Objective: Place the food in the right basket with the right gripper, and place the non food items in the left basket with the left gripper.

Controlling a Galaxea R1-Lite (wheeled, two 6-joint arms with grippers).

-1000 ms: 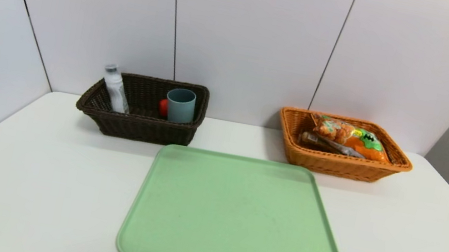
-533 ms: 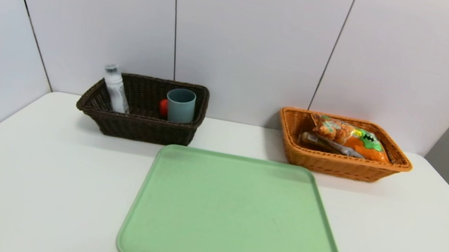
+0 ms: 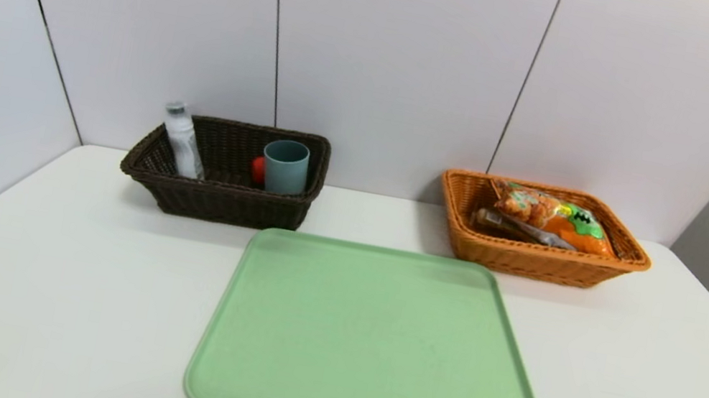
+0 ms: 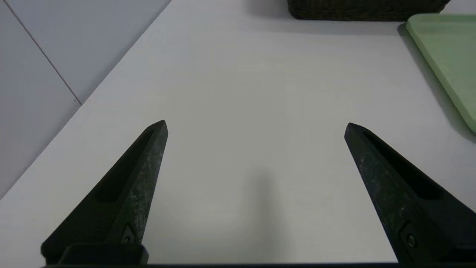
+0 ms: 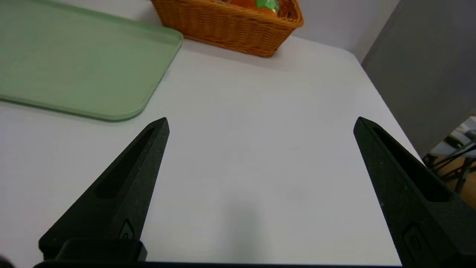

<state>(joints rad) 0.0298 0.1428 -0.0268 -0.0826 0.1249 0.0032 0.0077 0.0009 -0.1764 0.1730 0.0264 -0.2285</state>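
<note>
Clear plastic makes our bottle [image 3: 184, 141], leaning above the dark basket's rim [image 3: 232, 190], liable to topple if nudged, though both spread grippers [image 4: 256, 125] [image 5: 263, 122] hang empty.

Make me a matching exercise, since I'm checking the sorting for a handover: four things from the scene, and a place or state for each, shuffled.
1. bottle
2. blue-grey cup
3. orange snack bag
4. left hand

A. in the orange basket
B. open, with nothing held
C. leaning, grey cap above the dark brown basket's rim
D. upright, beside the red toy

Pairs: 1-C, 2-D, 3-A, 4-B
</note>
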